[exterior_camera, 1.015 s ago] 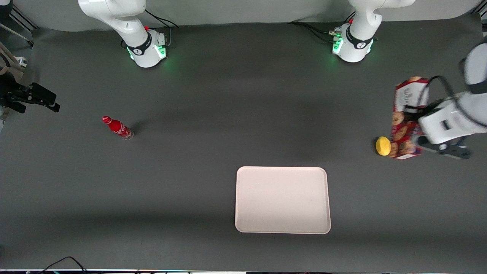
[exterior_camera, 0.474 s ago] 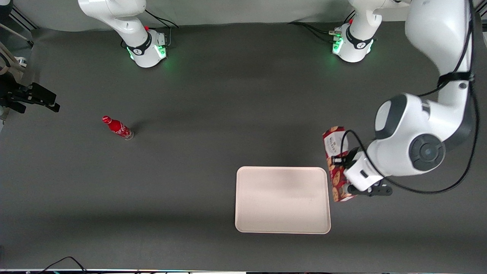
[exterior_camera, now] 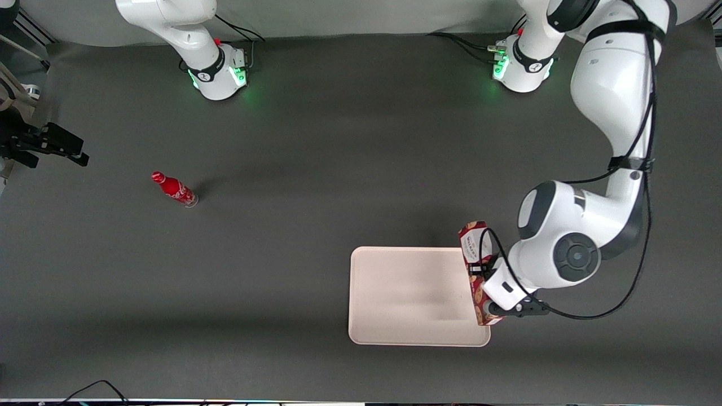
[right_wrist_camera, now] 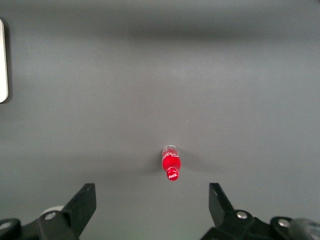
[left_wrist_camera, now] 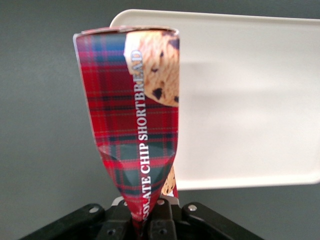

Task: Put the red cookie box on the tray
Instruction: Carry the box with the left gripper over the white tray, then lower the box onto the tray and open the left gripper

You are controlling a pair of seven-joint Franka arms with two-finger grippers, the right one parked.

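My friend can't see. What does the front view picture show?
The gripper holds the red cookie box over the tray's edge nearest the working arm. A small red soda bottle stands toward the parked arm's end of the dark table.

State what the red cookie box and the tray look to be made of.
The red cookie box, pinched in the gripper above the tray's edge: printed cardboard, likely; it creases and caves in near the grip. The tray: probably moulded plastic, pale cream, smooth matte, with rounded corners and a low rim.

Pincer [exterior_camera: 489, 290] clamped, wrist tilted
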